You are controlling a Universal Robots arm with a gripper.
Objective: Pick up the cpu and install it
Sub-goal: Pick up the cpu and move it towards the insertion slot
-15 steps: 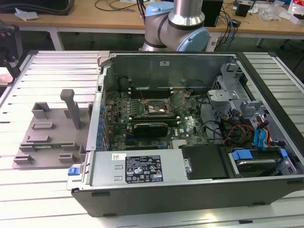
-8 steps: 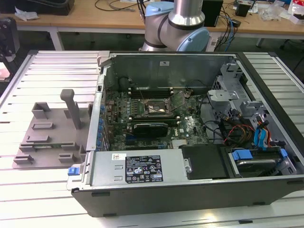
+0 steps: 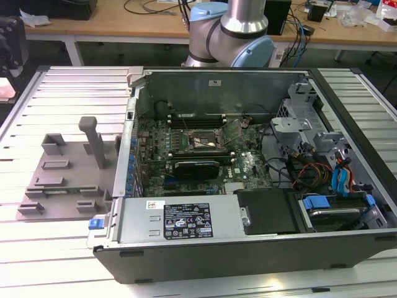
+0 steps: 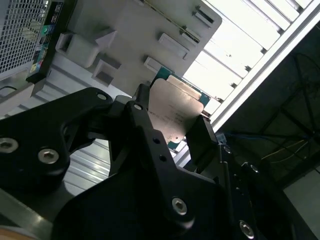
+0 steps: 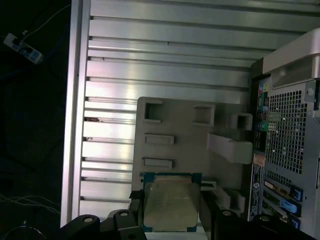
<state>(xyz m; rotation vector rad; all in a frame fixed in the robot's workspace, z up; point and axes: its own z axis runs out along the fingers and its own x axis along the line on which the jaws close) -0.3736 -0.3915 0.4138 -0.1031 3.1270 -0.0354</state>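
The cpu (image 4: 175,107) (image 5: 170,204) is a flat square chip with a silver-grey top and a thin green rim. My gripper (image 4: 172,120) (image 5: 170,207) is shut on it, with a black finger (image 4: 145,117) against one edge and the other finger (image 4: 202,137) against the opposite edge. In both wrist views the chip hangs well above the grey holding fixture (image 5: 185,135) (image 4: 145,35). In the exterior view the dark square socket frame (image 3: 205,139) sits on the motherboard inside the open computer case (image 3: 248,248), to the right of the fixture (image 3: 68,174).
A long black card (image 3: 195,167) lies just in front of the socket. Drive cages and loose cables (image 3: 316,167) fill the case on the exterior view's right. The case's perforated rear panel (image 5: 287,130) borders the fixture. The slatted metal table (image 5: 165,65) drops off at its edge rail (image 5: 75,125).
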